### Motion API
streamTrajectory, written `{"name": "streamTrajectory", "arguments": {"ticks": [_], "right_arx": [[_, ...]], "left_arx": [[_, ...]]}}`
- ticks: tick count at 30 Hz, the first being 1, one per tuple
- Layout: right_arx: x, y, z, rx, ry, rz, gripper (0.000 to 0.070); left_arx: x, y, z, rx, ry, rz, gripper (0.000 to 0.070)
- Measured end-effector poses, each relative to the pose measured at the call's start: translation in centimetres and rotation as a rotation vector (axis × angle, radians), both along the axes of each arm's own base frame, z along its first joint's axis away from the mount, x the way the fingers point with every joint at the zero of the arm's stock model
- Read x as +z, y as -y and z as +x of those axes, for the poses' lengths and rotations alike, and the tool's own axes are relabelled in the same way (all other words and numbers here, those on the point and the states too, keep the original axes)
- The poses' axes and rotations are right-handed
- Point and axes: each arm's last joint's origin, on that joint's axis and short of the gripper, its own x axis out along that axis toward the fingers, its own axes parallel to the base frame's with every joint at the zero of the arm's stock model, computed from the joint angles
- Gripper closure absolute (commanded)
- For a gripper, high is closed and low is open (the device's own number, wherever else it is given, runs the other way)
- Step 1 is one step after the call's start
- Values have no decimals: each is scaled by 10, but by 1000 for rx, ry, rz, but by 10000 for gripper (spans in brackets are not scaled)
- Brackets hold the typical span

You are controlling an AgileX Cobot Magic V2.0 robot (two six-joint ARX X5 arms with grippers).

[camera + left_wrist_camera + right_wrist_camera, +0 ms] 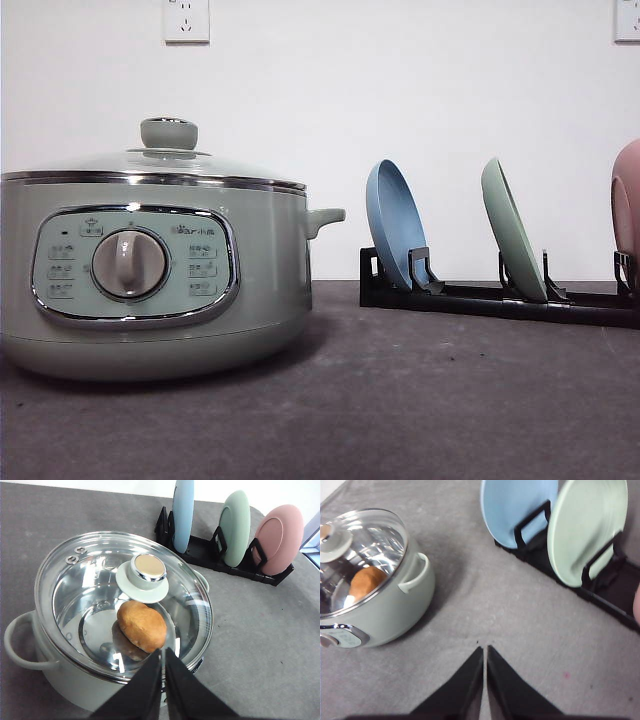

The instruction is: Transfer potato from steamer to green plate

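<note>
**Left claw** (164, 655): fingers pressed together, holding nothing. It hangs in front of the steamer, tips well short of the glass lid.

**Right claw** (484, 652): fingers likewise pressed together, empty. It hangs over bare grey table (520, 630), the steamer off to one side and the rack to the other.

**Potato** (142, 625): orange-brown, lumpy, lying on the steel floor inside the steamer under the closed lid. It lies directly ahead of and below the left claw, some way off from its tips and parted from them by glass. Its long axis runs slantwise across the line of the left claw's fingers, not along it. From the right claw it lies well off, past the pot's side handle (413, 573). Judgement: the left arm is much the nearer.

**Steamer** (150, 270): sage-green pot, dial and control panel to the front, upright on the table.

**Lid** (90, 580): glass, seated on the pot; green knob (147, 572) with a metal cap just beyond the potato from the left claw. Judgement: the lid must come off by this knob before any reach for the potato.

**Green plate** (587, 527): standing on edge in the black rack (205, 555), between the blue plate (517, 507) and the pink plate (280, 537). It is far from the left claw, nearer the right. Judgement: not yet laid flat to receive anything.
</note>
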Motion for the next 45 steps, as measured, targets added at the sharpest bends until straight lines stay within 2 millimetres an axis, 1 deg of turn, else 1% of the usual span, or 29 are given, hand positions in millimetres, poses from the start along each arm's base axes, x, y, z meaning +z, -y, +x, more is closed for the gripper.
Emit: {"name": "streamTrajectory", "arguments": {"ticks": [1, 2, 3, 4, 5, 6, 7, 8, 24, 29, 32, 36, 38, 42, 45], "right_arx": [[1, 0, -1, 2, 6, -4, 581], [1, 0, -1, 2, 9, -9, 478], [1, 0, -1, 3, 11, -10, 360], [1, 0, -1, 4, 12, -11, 264], [1, 0, -1, 4, 11, -11, 195], [1, 0, -1, 4, 10, -11, 185], [1, 0, -1, 3, 10, -11, 180], [1, 0, -1, 3, 9, -11, 180], [1, 0, 0, 1, 15, -8, 180], [6, -1, 8, -23, 48, 34, 181], [11, -2, 21, -45, 33, 68, 181], [21, -3, 49, -64, 2, 95, 181], [27, -4, 65, -70, -16, 103, 181], [40, -7, 104, -75, -34, 108, 182], [43, -9, 136, -76, -51, 107, 181]], "left_arx": [[0, 0, 0, -2, 3, 3, 608], [0, 0, 0, -2, 4, 4, 538], [0, 0, 0, -2, 4, 4, 439], [0, 0, 0, -2, 4, 4, 340], [0, 0, 0, -2, 4, 4, 243], [0, 0, 0, -2, 4, 4, 160], [0, 0, 0, -3, 4, 4, 112], [0, 0, 0, -3, 4, 4, 93], [0, 0, 0, -3, 5, 4, 95], [0, 0, 0, -2, 5, 4, 104], [0, 0, 0, -2, 5, 4, 104], [0, 0, 0, -3, 5, 4, 104], [0, 0, 0, -3, 5, 4, 104], [0, 0, 0, -2, 5, 4, 104], [0, 0, 0, -2, 5, 4, 104]]}}
